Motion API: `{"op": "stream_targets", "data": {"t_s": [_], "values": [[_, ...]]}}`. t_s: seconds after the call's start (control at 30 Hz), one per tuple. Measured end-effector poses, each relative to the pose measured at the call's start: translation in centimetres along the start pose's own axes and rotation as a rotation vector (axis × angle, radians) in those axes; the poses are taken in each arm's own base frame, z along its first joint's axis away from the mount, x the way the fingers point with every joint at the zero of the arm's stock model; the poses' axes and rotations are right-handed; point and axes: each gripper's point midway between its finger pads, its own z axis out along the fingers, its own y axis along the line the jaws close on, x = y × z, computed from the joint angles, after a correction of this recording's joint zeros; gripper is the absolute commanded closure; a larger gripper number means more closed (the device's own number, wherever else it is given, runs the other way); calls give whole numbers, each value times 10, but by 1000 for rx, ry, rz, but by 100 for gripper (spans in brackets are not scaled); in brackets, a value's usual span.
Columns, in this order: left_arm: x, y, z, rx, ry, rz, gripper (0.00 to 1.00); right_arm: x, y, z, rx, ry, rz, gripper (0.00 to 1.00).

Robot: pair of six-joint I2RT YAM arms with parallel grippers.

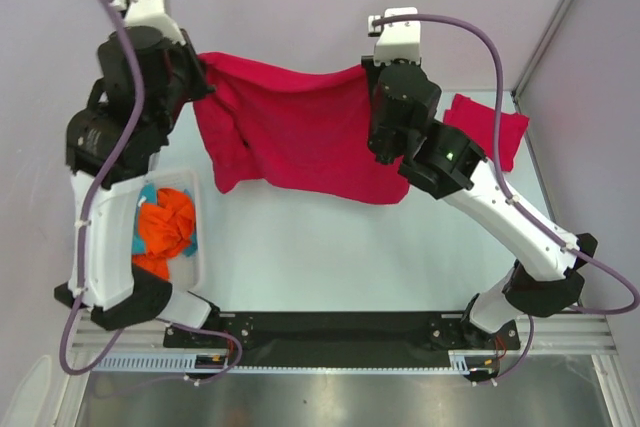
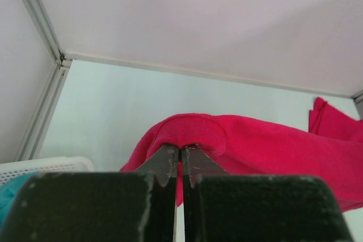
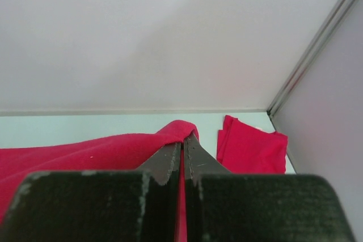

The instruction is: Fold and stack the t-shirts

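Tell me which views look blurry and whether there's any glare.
Top external: evenly lit and mostly sharp, the moving left gripper and arm blurred, with only a dull sheen on the metal strip. Left wrist: the left pincer looms dark and soft up close, the held t-shirt sharper. Right wrist: same near blur on the right pincer; the folded t-shirt beyond is readable.

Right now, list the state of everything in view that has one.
held t-shirt: unfolded, lifted, hanging between both grippers
folded t-shirt: folded, lying on the table, far right
left gripper: shut on held t-shirt
right gripper: shut on held t-shirt
bin: holds orange and teal cloths
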Motion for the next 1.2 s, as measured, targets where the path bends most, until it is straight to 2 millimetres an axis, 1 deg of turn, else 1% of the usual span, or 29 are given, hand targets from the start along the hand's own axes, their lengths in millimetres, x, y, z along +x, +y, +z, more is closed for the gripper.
{"op": "stream_targets", "data": {"t_s": [0.1, 0.2, 0.27, 0.33, 0.47, 0.6, 0.7, 0.73, 0.83, 0.93, 1.03, 1.1, 1.2], "values": [[-15, 9, -26, 7, -56, -26, 100, -6, 3, -9, 4, -15, -3, 100], [-24, 18, -46, 10, -98, -46, 100, -8, 7, -19, 6, -25, -14, 100], [-25, 22, -58, 16, -111, -51, 100, -9, 10, -27, 6, -34, -22, 100], [-23, 26, -68, 20, -119, -54, 100, -9, 13, -39, 1, -42, -49, 100], [-17, 36, -84, 24, -134, -62, 100, -15, 23, -69, -24, -72, -46, 100], [-24, 46, -108, 39, -179, -87, 100, -24, 25, -96, -46, -85, -23, 100], [-29, 52, -123, 51, -206, -103, 100, -32, 21, -109, -55, -88, 8, 100], [-32, 55, -131, 59, -222, -112, 100, -34, 19, -113, -56, -86, 28, 100], [-39, 60, -146, 70, -255, -129, 100, -38, 21, -119, -58, -86, 42, 100], [-40, 63, -152, 73, -263, -132, 100, -41, 31, -122, -55, -90, 35, 100], [-36, 62, -150, 73, -249, -118, 100, -40, 40, -120, -43, -93, 14, 100], [-33, 58, -143, 77, -230, -104, 100, -38, 45, -113, -20, -93, -5, 100], [-25, 49, -126, 75, -186, -78, 100, -32, 44, -98, 30, -86, -27, 100]]}}
